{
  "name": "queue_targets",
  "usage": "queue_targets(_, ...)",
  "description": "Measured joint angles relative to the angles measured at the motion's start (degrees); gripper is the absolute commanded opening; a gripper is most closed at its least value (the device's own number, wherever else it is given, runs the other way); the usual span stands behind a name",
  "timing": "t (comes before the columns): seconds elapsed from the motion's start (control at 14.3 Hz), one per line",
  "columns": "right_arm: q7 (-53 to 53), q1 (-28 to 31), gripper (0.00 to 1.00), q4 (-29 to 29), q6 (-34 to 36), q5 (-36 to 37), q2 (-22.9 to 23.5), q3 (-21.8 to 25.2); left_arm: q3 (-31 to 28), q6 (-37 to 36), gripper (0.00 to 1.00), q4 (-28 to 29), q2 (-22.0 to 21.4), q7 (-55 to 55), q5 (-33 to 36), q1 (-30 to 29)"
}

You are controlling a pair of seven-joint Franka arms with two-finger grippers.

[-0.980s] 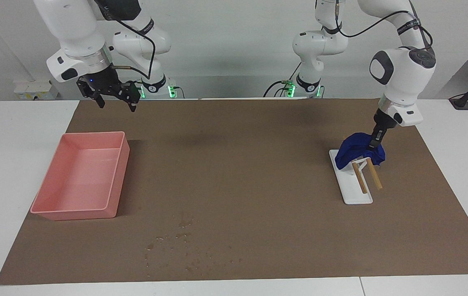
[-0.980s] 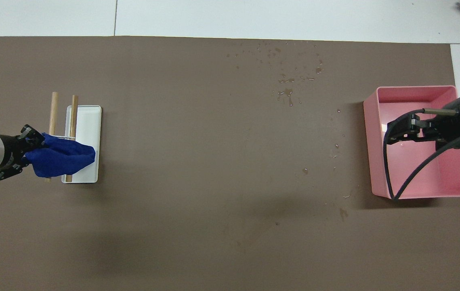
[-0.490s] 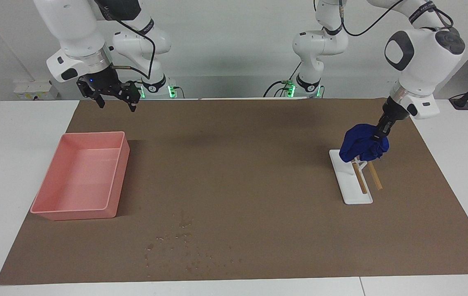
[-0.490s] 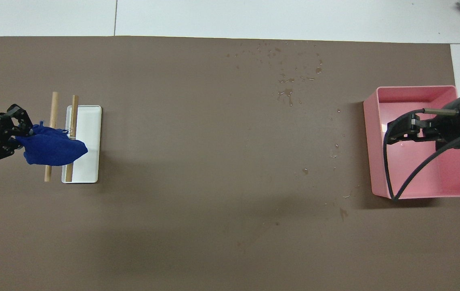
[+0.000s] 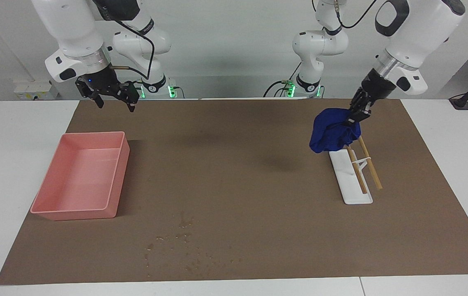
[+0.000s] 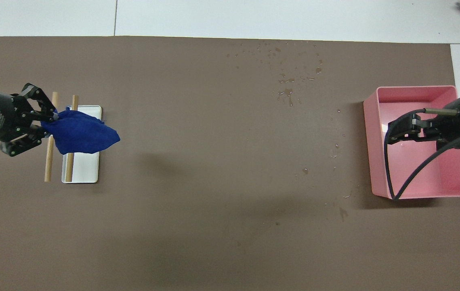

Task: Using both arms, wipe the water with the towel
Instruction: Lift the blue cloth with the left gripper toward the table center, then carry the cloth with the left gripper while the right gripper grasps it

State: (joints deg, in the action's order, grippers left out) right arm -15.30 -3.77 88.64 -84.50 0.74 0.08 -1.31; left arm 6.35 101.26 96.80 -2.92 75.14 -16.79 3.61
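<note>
Facing view: two arms, one towel point(image 5: 334, 129), one pink bin point(image 5: 81, 176), one white rack point(image 5: 352, 176) with two wooden rods, one brown mat point(image 5: 238, 164) and one scatter of water point(image 5: 184, 246) in many small drops. The left gripper point(image 5: 357, 112) is clamped on the towel, which hangs bunched in the air over the rack's end nearer the robots, clear of the rods. The right gripper point(image 5: 115, 98), jaws wide and holding nothing, waits high over the bin's end of the mat. The water lies farther from the robots than the rack, toward the bin's end, close to the mat's edge. Between rack and bin the mat is bare.

Overhead view: the same count. The left gripper point(image 6: 48, 121) pinches one corner of the towel point(image 6: 86, 133), and the cloth covers part of the rack point(image 6: 82, 169) and its rods. The right gripper point(image 6: 401, 133) hangs over the bin point(image 6: 375, 161), which sits at the right arm's end, well apart from the rack. Water point(image 6: 286, 76) is strewn near the mat's point(image 6: 213, 202) farthest edge, with a few drops trailing toward the bin. The wide middle stretch from the rack toward the bin is open.
</note>
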Motion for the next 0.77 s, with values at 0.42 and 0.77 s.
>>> queue_targets(0.42, -16.4, -0.9, 0.99, 0.0, -2.1, -3.7, -0.1, -0.6, 6.1, 8.8, 0.0, -0.1, 0.8, 22.4, -0.4, 10.4)
queue_targets(0.77, -44.5, -4.9, 0.99, 0.1, -6.6, -11.0, 0.5, -1.8, 6.1, 20.3, 0.0, 1.3, 1.3, 37.8, -0.4, 19.7)
